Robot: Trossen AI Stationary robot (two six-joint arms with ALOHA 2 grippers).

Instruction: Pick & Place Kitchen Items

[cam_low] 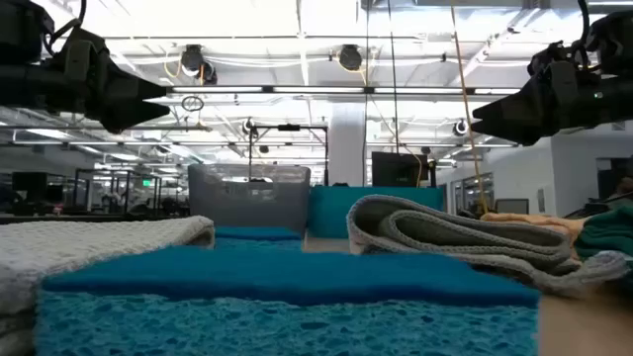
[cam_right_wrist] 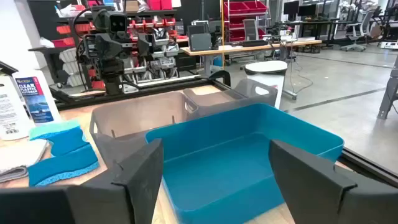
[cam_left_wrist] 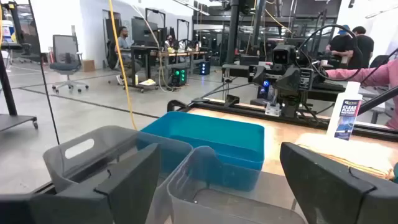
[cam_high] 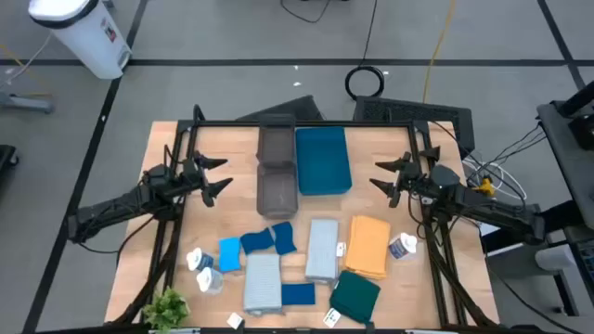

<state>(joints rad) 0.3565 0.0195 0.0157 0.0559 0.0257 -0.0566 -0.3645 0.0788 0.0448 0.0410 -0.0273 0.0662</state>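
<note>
Setting: open-plan robotics lab or workshop. Evidence: polished concrete floor marked with dark tape lines; exposed ceiling with strip lights; red parts shelving; office chair; people seated at desks; wooden worktop in black frame.

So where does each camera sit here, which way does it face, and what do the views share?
High: above the table, looking straight down; both arms show, left gripper and right gripper open over bare wood.
Low: at tabletop height behind a blue sponge, facing the room; both grippers overhead.
Left wrist: between its own fingers, facing the teal tray and the right arm.
Right wrist: mirrored, facing the grey tray and the left arm.
Shared: all four show both trays.
</note>
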